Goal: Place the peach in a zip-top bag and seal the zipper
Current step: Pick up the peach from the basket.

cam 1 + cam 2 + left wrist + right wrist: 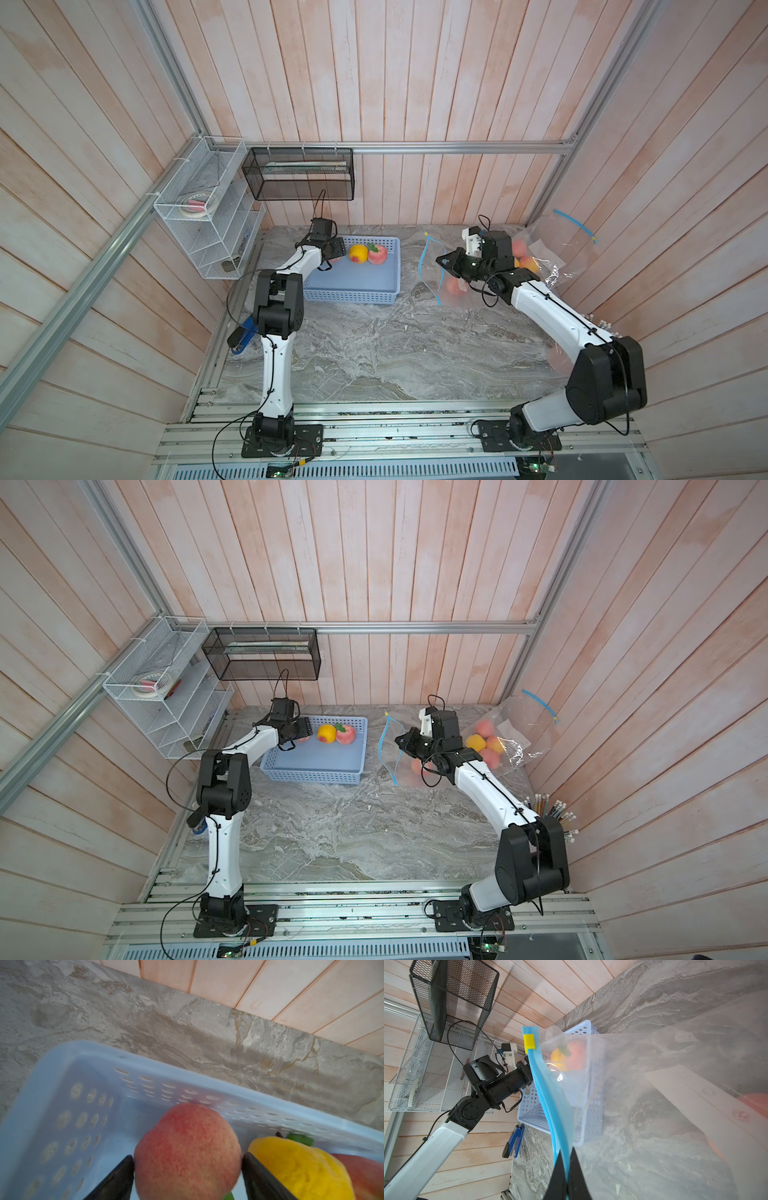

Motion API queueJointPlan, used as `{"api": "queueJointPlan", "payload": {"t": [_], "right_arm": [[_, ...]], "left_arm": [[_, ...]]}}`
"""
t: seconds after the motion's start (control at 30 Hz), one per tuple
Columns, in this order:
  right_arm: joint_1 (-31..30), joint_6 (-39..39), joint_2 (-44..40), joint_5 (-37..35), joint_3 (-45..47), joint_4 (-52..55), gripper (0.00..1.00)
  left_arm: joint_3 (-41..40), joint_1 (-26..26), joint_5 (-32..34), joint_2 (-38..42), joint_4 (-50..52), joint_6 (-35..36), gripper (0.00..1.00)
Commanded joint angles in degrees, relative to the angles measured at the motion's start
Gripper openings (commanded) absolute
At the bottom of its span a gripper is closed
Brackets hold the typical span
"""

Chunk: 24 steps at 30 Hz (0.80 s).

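Left wrist view: left gripper (187, 1157) is straddling the peach (187, 1147), jaws standing wide and a finger (122, 1174) beside each flank.
Peach: it is sitting low near a corner of the basket (62, 1059), touching the perforated wall, not yet lifted.
Neighbour: yellow fruit (295, 1167) is crowding one finger, just beside the peach.
Grip advice: squeezing gently across the widest part and rising straight up is looking wisest. A tilted pull is likely to drag the yellow fruit or catch the wall.
Right wrist view: right gripper (566, 1150) is pinching the bag (643, 1059) by its blue zipper (546, 1095), jaws fully closed on the strip.
Slider: yellow slider (528, 1041) is sitting at the far end of the zipper.
Mouth: it is gaping only a little, so the peach is probably needing a slow, centred entry.
Basket contents: in both top views three fruits are lining the rear wall, with the leafy peach (377, 254) outermost.
Bag contents: one peach-coloured fruit (455, 286) is already lying inside.
Far bag: far bag (552, 249) is slumping by the wall, holding several fruits; whether it is sealed I cannot tell.
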<state>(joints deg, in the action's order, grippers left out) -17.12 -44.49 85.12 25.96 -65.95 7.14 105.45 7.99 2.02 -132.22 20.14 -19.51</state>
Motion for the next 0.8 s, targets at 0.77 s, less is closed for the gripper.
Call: {"api": "queueJointPlan", "payload": {"t": [0.77], "right_arm": [[-0.49, -0.32, 1.42, -0.20, -2.87, 1.21, 0.00]], "left_arm": [[-24.36, 2.16, -8.21, 24.10, -11.49, 0.03, 0.60]]}}
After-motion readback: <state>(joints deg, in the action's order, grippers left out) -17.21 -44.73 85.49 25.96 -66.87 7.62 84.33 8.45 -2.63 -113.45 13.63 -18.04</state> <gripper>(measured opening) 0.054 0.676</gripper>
